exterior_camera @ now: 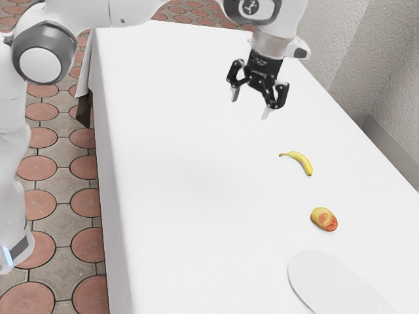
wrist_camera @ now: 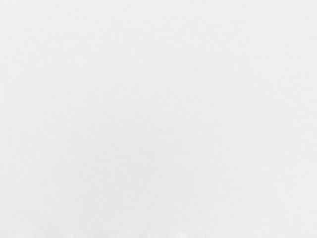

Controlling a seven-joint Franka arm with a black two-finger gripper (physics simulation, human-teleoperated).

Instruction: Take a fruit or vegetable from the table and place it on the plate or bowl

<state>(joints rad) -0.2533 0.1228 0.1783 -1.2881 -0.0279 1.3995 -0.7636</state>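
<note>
Yellow curved banana (exterior_camera: 298, 161) and a small round yellow-and-red fruit (exterior_camera: 324, 218) are laid on the white table (exterior_camera: 177, 196), both apart from the flat white oval plate (exterior_camera: 334, 284): the round fruit is near the plate, the banana farther from it. The black two-finger hand (exterior_camera: 249, 108) is held in the air with its fingers spread and nothing between them, farther from the plate than the banana is. The step in hand is judged to be the approach. It would be done well if one fruit were chosen, the hand brought directly above it, and the fingers left spread during the descent. For the banana, the fingers should be set across its narrow width near the middle of the curve, not along its length, so that it is not pushed aside. The round fruit may roll if touched on one side only.
</note>
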